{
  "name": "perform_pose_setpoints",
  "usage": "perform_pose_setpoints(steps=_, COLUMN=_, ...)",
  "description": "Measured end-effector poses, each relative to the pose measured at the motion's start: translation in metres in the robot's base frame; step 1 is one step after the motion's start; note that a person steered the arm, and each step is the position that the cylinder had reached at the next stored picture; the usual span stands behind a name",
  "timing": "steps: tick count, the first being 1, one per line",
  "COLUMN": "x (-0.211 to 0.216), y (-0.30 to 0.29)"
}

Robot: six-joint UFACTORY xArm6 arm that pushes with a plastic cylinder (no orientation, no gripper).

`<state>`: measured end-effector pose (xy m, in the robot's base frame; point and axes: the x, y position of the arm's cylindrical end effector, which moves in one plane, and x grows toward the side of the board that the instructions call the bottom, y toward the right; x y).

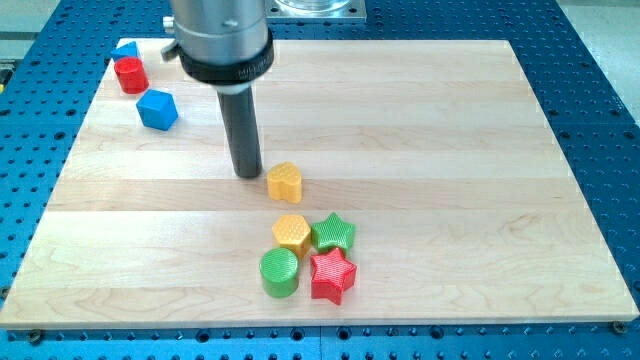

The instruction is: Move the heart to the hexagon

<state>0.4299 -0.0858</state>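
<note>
A yellow heart block (285,182) lies near the middle of the wooden board (450,150). A yellow hexagon block (291,232) lies just below it, a small gap apart. My tip (247,173) rests on the board close to the heart's upper left side; I cannot tell if it touches. The rod rises from there to the grey arm body at the view's top.
A green star (334,233), a red star (333,276) and a green cylinder (280,273) cluster around the hexagon. A blue block (157,109), a red cylinder (130,75) and another blue block (126,50) sit at the board's upper left.
</note>
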Motion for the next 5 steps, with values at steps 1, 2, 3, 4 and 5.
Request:
perform_pose_setpoints(steps=1, x=0.007, y=0.026)
perform_pose_setpoints(steps=2, x=0.048, y=0.030)
perform_pose_setpoints(steps=3, x=0.059, y=0.034)
perform_pose_setpoints(steps=4, x=0.021, y=0.033)
perform_pose_setpoints(steps=5, x=-0.005, y=0.049)
